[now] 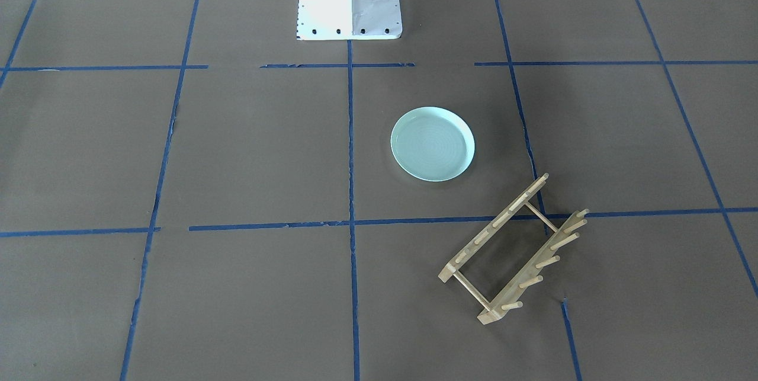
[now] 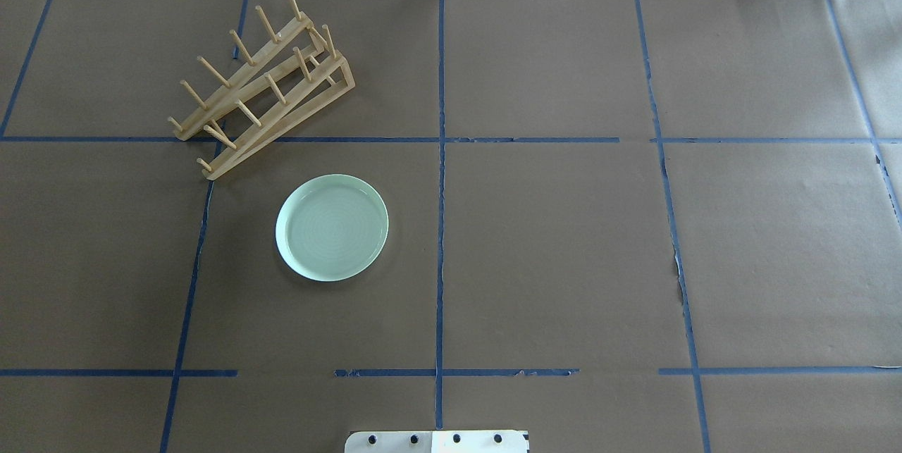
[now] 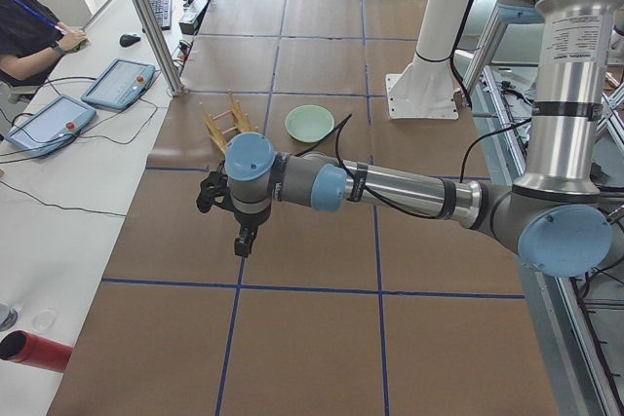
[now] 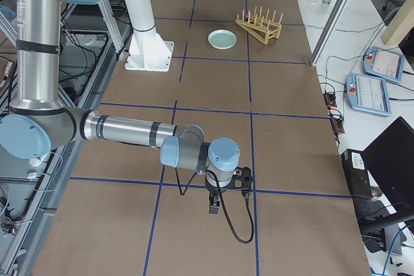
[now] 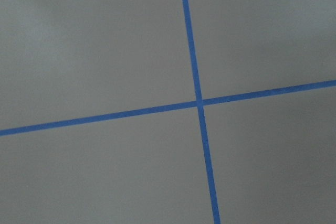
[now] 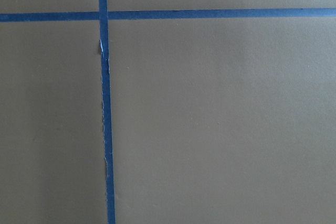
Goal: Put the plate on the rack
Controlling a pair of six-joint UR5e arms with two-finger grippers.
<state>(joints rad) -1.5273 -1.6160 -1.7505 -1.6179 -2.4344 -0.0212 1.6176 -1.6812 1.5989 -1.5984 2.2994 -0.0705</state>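
Note:
The pale mint-green plate (image 2: 332, 227) lies flat and empty on the brown table, also in the front-facing view (image 1: 432, 144). The light wooden rack (image 2: 261, 87) stands empty, at an angle, just beyond the plate on the robot's left side (image 1: 512, 250). My left gripper (image 3: 244, 239) hangs over the table's left end, far from the plate (image 3: 309, 124) and rack (image 3: 224, 124). My right gripper (image 4: 215, 208) hangs over the right end, far from the plate (image 4: 222, 39) and rack (image 4: 259, 25). I cannot tell whether either gripper is open or shut. Both wrist views show only table.
Brown paper with blue tape lines (image 2: 440, 157) covers the table. The robot's white base (image 1: 349, 2) stands at the near edge. An operator (image 3: 29, 26) sits at a side table with tablets (image 3: 117, 83). A red cylinder (image 3: 39, 351) lies off the table's end.

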